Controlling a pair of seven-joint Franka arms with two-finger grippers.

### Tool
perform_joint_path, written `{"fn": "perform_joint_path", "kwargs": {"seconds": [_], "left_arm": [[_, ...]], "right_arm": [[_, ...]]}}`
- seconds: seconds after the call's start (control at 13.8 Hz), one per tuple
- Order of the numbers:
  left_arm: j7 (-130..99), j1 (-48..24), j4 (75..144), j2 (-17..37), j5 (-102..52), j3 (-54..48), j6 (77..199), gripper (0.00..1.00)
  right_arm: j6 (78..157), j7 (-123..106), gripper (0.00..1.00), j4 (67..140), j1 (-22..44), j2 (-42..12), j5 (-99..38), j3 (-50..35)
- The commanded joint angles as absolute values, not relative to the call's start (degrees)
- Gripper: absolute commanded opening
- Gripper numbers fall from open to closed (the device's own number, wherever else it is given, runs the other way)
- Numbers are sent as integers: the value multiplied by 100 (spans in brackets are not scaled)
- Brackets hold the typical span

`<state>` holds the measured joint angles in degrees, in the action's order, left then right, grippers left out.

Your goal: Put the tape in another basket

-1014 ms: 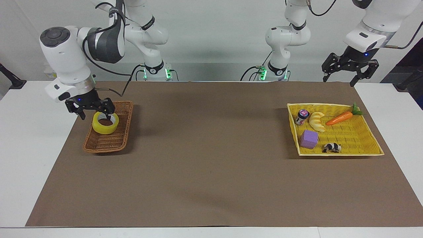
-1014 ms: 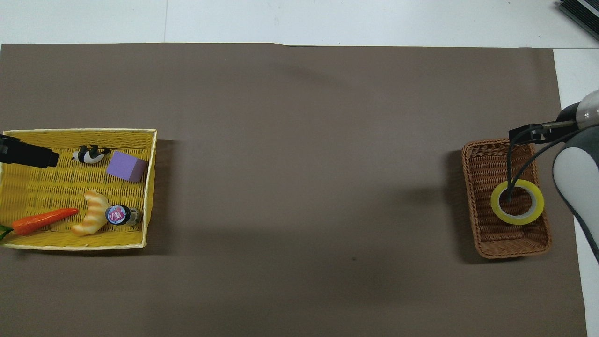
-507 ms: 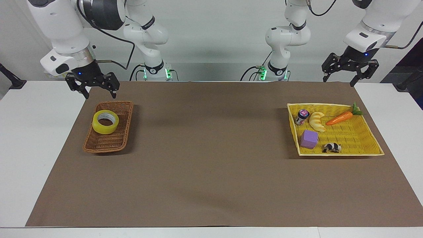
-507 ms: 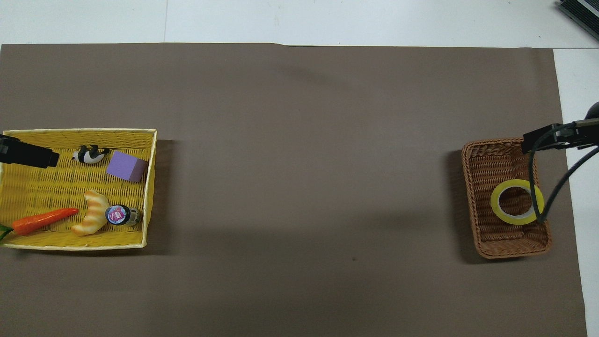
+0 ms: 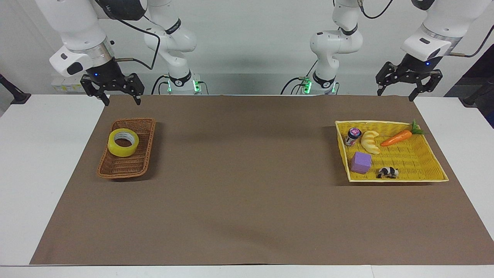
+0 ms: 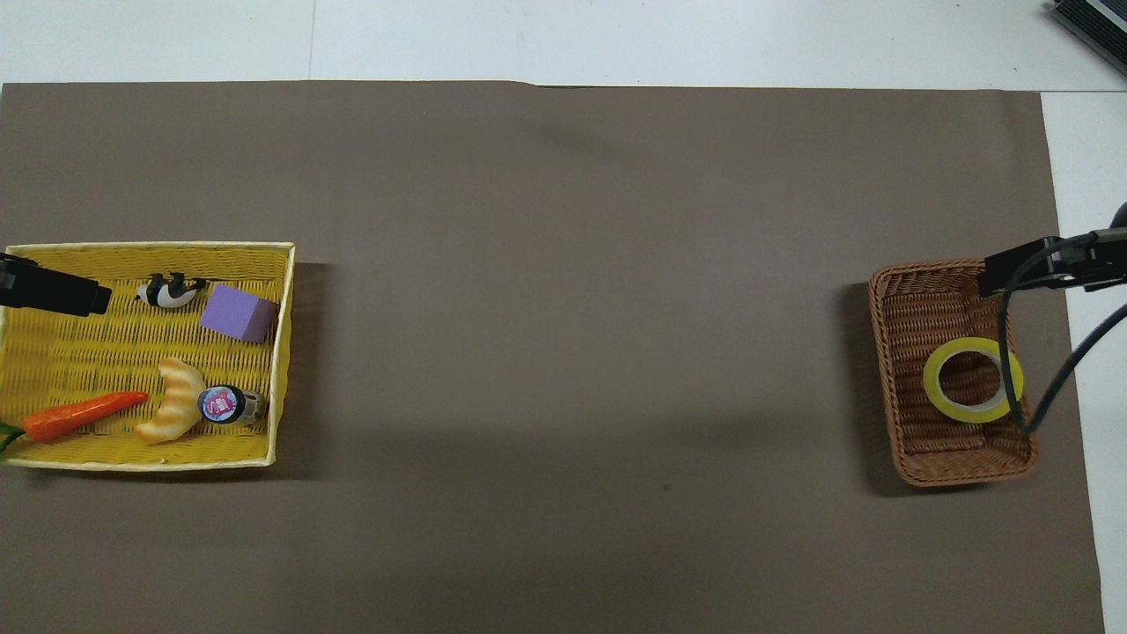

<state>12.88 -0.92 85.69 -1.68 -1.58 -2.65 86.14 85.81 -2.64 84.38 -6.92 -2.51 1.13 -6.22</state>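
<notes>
While my right gripper (image 5: 120, 97) hangs spread wide and empty above the basket (image 5: 127, 148), the tape (image 5: 123, 142) lies flat inside it. It is a wide yellow roll with a pale core. My left gripper (image 5: 398, 93) waits, fingers apart.

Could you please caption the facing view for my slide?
Tape lies in the basket; both hands, right and left, hang open.
</notes>
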Motion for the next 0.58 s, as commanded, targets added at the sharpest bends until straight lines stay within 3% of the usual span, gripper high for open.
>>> {"fn": "perform_joint_path", "kwargs": {"seconds": [0.0, 0.51], "left_arm": [[1248, -18, 8481, -158, -61, -334, 8517, 100], [1248, -18, 8481, -158, -53, -334, 8517, 100]], "right_arm": [[8482, -184, 100, 8464, -747, -123, 70, -659], [8508, -220, 100, 8534, -809, -44, 18, -668]]}}
